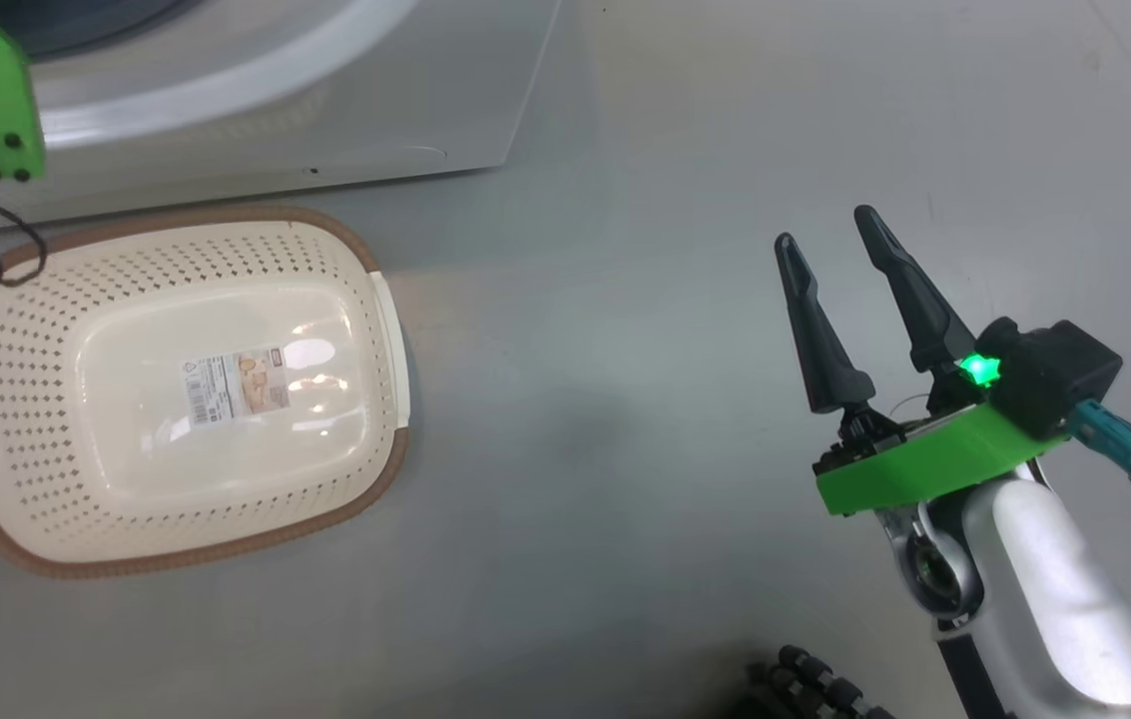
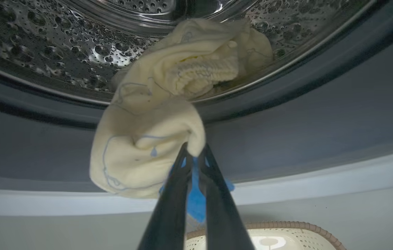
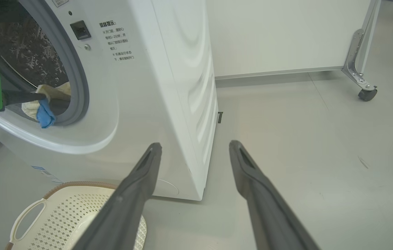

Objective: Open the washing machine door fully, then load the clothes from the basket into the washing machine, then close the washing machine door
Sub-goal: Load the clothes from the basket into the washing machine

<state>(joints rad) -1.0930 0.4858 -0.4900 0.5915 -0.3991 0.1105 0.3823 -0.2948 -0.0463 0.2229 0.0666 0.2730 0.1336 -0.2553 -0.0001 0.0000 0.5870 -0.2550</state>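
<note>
Now the washing machine is standing open at eleven o'clock, past the empty basket. The left hand is clamping the clothes at the machine's mouth for pushing in; the right hand is hanging apart.

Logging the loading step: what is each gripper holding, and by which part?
The left gripper is shut on a cream garment, pinching a bunched fold beside its blue patch. The right gripper is open, holding nothing.
</note>
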